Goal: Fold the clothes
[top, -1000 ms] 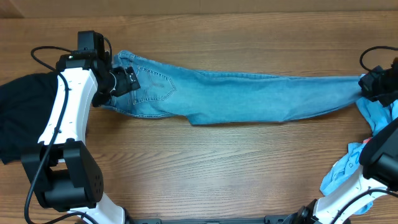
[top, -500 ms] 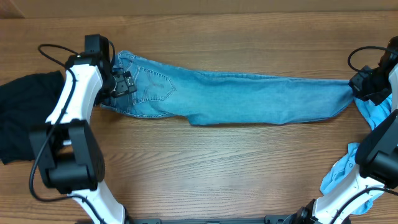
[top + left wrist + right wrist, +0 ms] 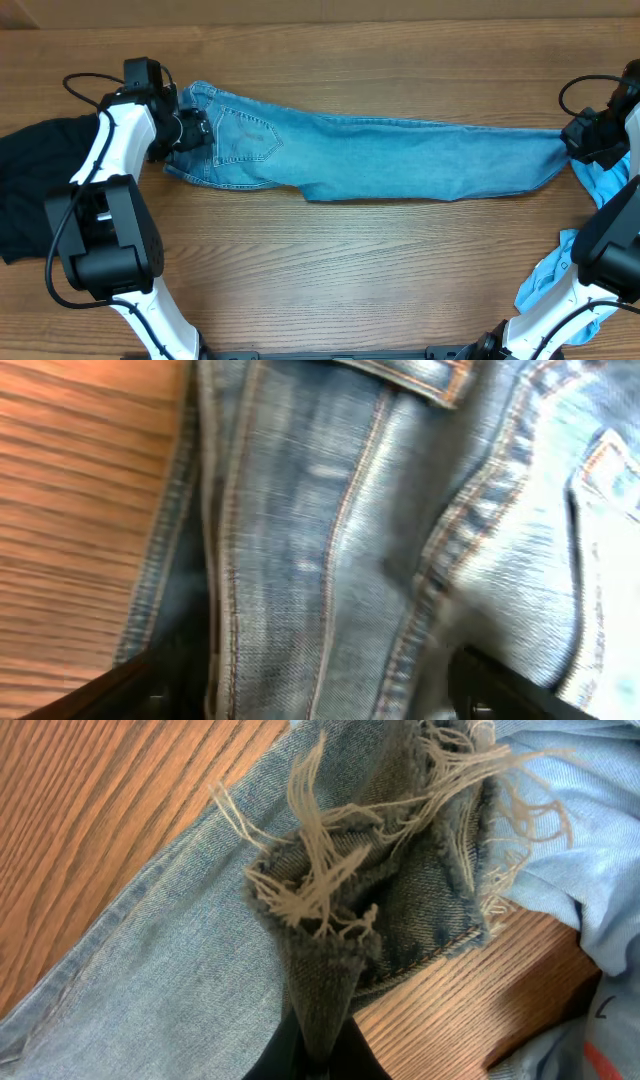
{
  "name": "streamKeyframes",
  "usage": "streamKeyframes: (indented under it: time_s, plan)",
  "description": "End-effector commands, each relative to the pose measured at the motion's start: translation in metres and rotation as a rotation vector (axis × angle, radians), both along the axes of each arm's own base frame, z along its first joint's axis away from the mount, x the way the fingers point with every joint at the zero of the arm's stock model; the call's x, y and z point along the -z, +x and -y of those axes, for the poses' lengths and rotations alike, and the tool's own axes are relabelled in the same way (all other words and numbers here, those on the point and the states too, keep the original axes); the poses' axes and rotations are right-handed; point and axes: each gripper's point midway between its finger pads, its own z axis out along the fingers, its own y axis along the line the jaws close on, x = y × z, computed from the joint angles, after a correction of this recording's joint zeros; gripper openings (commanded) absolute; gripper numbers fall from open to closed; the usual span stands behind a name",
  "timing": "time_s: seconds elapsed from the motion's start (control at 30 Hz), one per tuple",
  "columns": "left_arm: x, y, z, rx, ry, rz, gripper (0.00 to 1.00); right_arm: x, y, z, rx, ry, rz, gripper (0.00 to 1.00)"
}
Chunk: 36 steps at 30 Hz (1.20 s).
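One pair of jeans (image 3: 400,160) lies stretched full length across the table (image 3: 330,270) in the overhead view, waist to the left and hem to the right, legs stacked one on the other. The left gripper (image 3: 197,133) sits at the waistband and the right gripper (image 3: 578,140) at the hem. A black garment (image 3: 30,185) lies crumpled at the left edge, just beside the left arm. A T-shirt (image 3: 605,185) is bunched at the right edge, touching the hem.

Seen from the left wrist, denim fills the frame: waistband, seams and a pocket edge. The fingers (image 3: 110,695) show only as dark tips in the bottom corners, set wide apart with the cloth between them, so this gripper looks spread, not pinching.

From the right wrist, the frayed hem bunches into a fold that runs down between the dark fingers (image 3: 265,1065), which are closed tight on it. The T-shirt shows at the right edge.

Judging by this, the task is at an early stage. The jeans are laid out straight, but no crosswise fold is made. The left gripper would need to close on the waist before either end can be carried over. The other two garments are unfolded.
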Motion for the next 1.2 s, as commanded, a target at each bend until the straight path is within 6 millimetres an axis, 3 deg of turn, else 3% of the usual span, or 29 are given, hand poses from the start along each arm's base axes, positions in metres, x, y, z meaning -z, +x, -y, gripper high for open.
streamKeyframes:
  time_s: [0.0, 0.03, 0.07, 0.17, 0.2, 0.3, 0.4, 0.47, 0.67, 0.77, 0.9, 1.17]
  plan:
    - [-0.002, -0.003, 0.016, 0.058, -0.078, -0.013, 0.59, 0.006, -0.002, -0.004, -0.008, 0.012, -0.021, 0.04]
    - [-0.001, -0.006, 0.016, 0.057, -0.080, -0.026, 0.39, 0.006, -0.002, -0.004, -0.008, 0.013, -0.022, 0.05]
    - [0.000, -0.012, 0.017, 0.056, -0.085, -0.051, 0.26, 0.006, -0.002, -0.004, -0.008, 0.013, -0.022, 0.04]
    - [0.003, -0.037, 0.016, 0.042, -0.102, -0.154, 0.04, 0.007, -0.003, -0.004, -0.008, 0.014, -0.024, 0.04]
    - [0.004, -0.044, 0.014, 0.034, -0.107, -0.183, 0.04, 0.007, -0.003, -0.004, -0.009, 0.014, -0.025, 0.04]
    - [0.005, -0.094, -0.016, -0.042, -0.054, -0.379, 0.04, 0.007, -0.003, -0.004, -0.013, 0.013, -0.025, 0.04]
    - [0.004, -0.119, -0.045, -0.165, 0.002, -0.476, 0.04, 0.007, -0.003, -0.004, -0.015, 0.013, -0.026, 0.05]
    - [0.003, -0.120, -0.047, -0.213, -0.064, -0.468, 0.04, 0.007, -0.003, -0.004, -0.015, 0.014, -0.027, 0.05]
    - [-0.009, -0.117, -0.021, -0.137, -0.342, -0.411, 0.04, 0.008, -0.008, 0.001, -0.008, -0.015, -0.053, 0.05]
    - [-0.008, -0.132, -0.032, -0.150, -0.278, -0.474, 0.04, 0.011, -0.020, 0.018, 0.042, -0.099, -0.118, 0.04]
    - [-0.005, -0.161, -0.068, -0.234, -0.102, -0.593, 0.04, 0.017, -0.029, 0.035, 0.113, -0.096, -0.123, 0.04]
    - [-0.002, -0.159, -0.093, -0.323, -0.117, -0.543, 0.04, 0.018, -0.030, 0.052, 0.154, -0.082, -0.080, 0.04]
